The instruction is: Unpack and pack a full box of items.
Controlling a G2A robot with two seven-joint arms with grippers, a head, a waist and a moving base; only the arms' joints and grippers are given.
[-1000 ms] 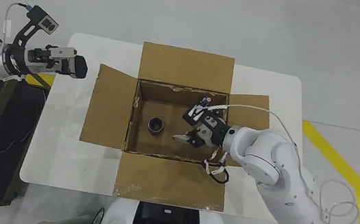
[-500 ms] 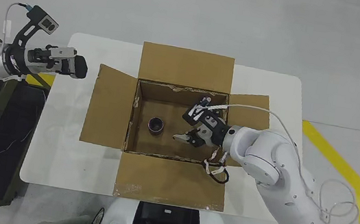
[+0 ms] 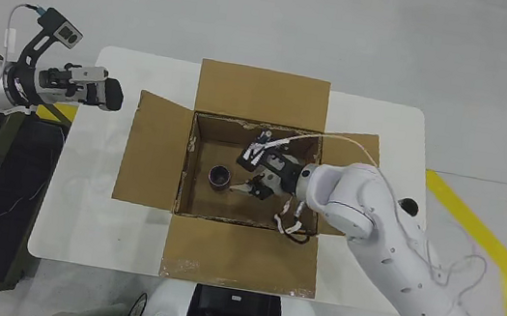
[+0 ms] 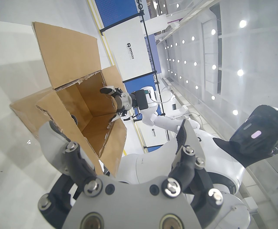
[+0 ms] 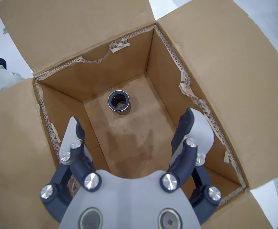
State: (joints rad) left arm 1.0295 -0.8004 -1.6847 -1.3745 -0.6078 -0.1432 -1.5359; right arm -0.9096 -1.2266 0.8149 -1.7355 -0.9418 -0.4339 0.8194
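A: Top view?
B: Open cardboard box (image 3: 152, 149) mid-table (image 3: 80, 212), four flaps out. Black hollow cylinder (image 3: 220, 177) upright on the box floor, near the wall facing the table's left edge. The right gripper (image 3: 248, 167) is in the box opening, just beside the cylinder, fingers spread wide. The left gripper (image 3: 114, 95) hovers by the table's far left corner, close to the box's left flap.
A: Left wrist?
B: Fingers of left gripper (image 4: 117, 132) wide, holding nothing. Box (image 4: 69, 54) beyond, right gripper (image 4: 109, 104) in its mouth.
A: Right wrist?
B: Same right gripper (image 5: 132, 121), wide, empty, pointing into the box (image 5: 65, 32). Cylinder (image 5: 119, 102) on the floor past the fingertips, apart, open end up.
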